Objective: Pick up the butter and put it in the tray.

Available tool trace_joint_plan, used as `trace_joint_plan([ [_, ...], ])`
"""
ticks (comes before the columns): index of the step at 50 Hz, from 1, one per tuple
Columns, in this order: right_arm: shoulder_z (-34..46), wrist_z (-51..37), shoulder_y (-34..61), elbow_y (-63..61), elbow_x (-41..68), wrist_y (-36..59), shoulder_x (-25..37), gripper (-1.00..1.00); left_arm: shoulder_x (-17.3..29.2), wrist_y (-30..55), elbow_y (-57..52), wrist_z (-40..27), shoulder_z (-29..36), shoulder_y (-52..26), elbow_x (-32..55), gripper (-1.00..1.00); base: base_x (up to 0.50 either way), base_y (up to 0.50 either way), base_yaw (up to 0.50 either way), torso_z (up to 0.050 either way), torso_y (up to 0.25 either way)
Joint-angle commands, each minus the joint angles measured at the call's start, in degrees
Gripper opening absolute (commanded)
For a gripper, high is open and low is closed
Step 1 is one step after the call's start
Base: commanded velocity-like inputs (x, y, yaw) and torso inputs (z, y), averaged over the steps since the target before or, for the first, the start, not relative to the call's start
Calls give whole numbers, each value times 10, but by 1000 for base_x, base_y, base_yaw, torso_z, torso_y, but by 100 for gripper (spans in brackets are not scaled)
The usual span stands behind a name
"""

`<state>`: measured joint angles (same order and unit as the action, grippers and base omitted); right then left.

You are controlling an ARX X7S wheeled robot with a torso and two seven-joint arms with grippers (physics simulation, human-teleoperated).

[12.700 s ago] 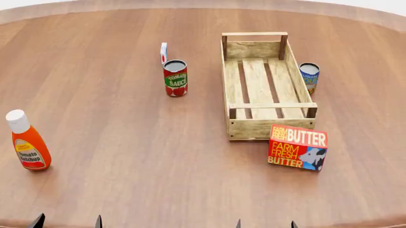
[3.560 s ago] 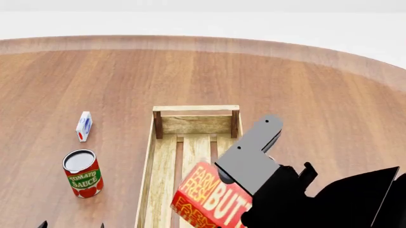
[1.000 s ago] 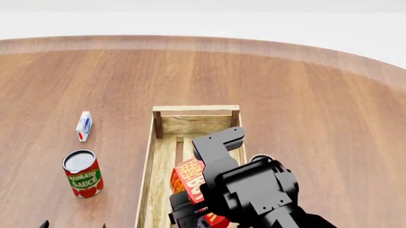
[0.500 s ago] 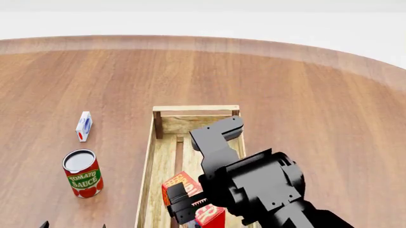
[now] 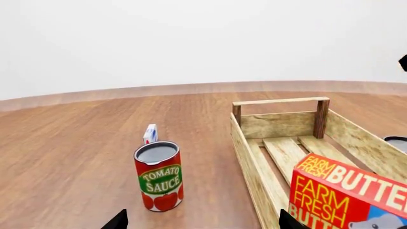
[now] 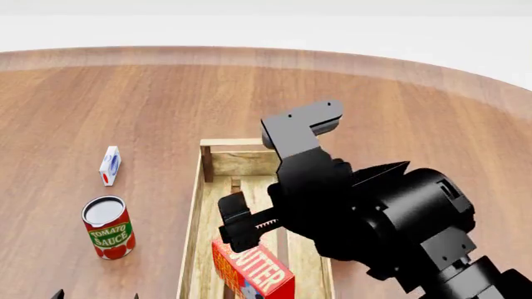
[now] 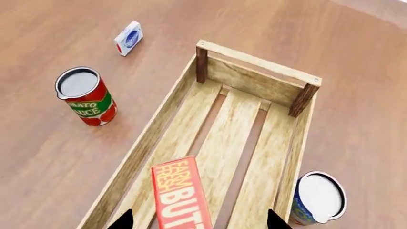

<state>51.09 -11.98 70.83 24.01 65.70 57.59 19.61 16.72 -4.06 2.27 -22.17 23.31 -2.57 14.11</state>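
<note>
Butter delivered: the carton stands in your tray, right arm above it.

The butter [image 7: 180, 192] stands on edge on the slats near the tray's [image 7: 156, 131] near end, so the placement looks done. Your right gripper [image 6: 241, 219] hangs just over the carton; its fingers seem parted and empty, though that is hard to confirm. Your left fingers [image 5: 117, 220], spread and empty, idle by the tomato sauce can [image 5: 159, 175] at the tray's left side.

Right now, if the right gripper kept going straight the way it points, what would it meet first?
Probably the butter, standing on edge in the tray directly ahead of the right gripper in its wrist view. Just past it are the tray's slats; depth is unclear.
</note>
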Motion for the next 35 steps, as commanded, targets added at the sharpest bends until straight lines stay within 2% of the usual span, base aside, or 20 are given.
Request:
trace_joint_plan([
  [1,-59,-67,-52,-87,-12,-100,43,100,1,0,-2,-2,1,0,1,100,0,0,0,0,0],
  [2,-70,-77,-61,-101,-7,-109,49,100,1,-1,-1,-2,1,0,1,100,0,0,0,0,0],
  [3,-79,-124,-90,-150,-52,-169,67,100,2,-1,-1,-2,2,0,1,100,0,0,0,0,0],
  [11,-130,-193,-234,-312,-97,-318,127,100,2,-3,-1,-3,3,1,1,100,0,0,0,0,0],
  [24,-143,-240,-346,-435,-128,-391,181,100,4,-5,-3,-5,5,2,3,100,0,0,0,0,0],
  [31,-146,-277,-413,-502,-187,-443,205,100,6,-4,-7,-6,5,3,4,100,0,0,0,0,0],
  [35,-134,-304,-449,-532,-257,-471,215,100,6,-5,-7,-6,5,3,4,100,0,0,0,0,0],
])
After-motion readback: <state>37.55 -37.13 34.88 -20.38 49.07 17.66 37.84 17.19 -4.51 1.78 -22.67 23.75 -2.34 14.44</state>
